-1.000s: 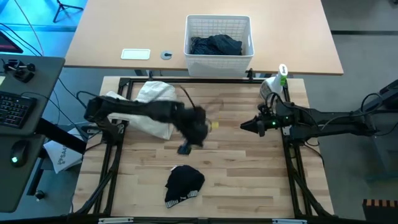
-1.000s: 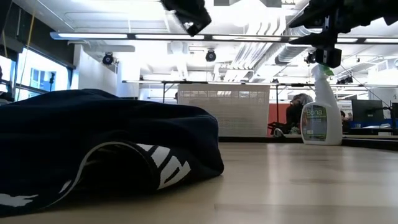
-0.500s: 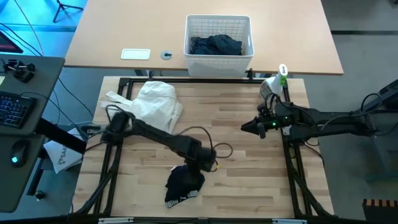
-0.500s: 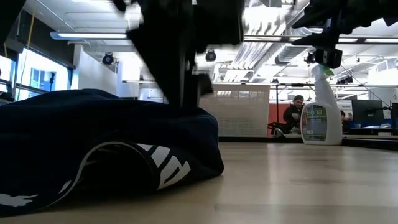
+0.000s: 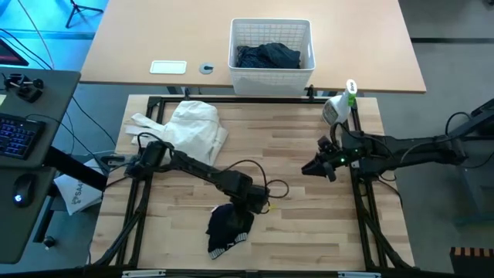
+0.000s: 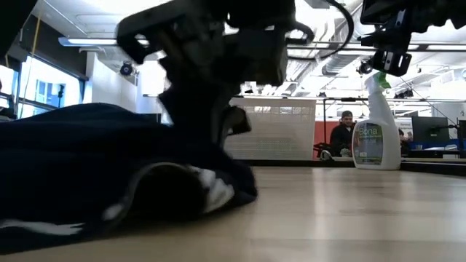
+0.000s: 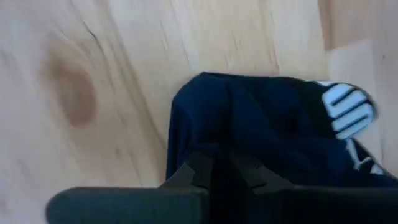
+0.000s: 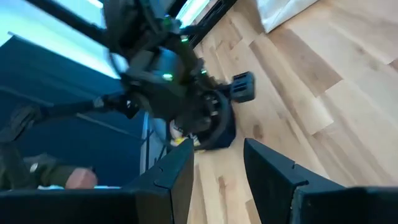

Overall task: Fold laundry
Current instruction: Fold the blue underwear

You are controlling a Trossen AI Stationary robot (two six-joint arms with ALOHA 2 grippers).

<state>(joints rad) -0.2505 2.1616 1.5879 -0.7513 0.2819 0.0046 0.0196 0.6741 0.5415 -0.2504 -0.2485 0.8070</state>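
Left fingers (image 7: 214, 171): pressed together on the top edge of the dark navy garment (image 5: 229, 224), pinching a fold of its cloth.
Left gripper (image 5: 248, 202): down low at the near middle of the table (image 5: 309, 224), at the far edge of the garment; the arm reaches in from the table's left side.
Dark navy garment: a small crumpled heap on the wood near the front edge, roughly centre; white stripes (image 7: 348, 109) show at one end, and a white band along its near edge in the overhead view. In the low view it fills the left foreground (image 6: 73, 175), with the left gripper (image 6: 211, 109) planted on top of it.
Right fingers (image 8: 270, 168): standing partly apart with nothing between them.
Right gripper (image 5: 315, 166): hovering above the right part of the table, well apart from the garment, pointing toward the middle.
White cloth (image 5: 193, 127): bunched at the far left corner of the table, partly over the frame.
Spray bottle (image 5: 338, 104): upright at the far right corner; seen in the low view too (image 6: 375, 131).
Basket (image 5: 272, 35): white lattice, on the lighter table beyond, with dark blue laundry (image 5: 266, 55) heaped inside.
Person (image 6: 342, 135): seated far back in the room, beside the bottle in the low view.
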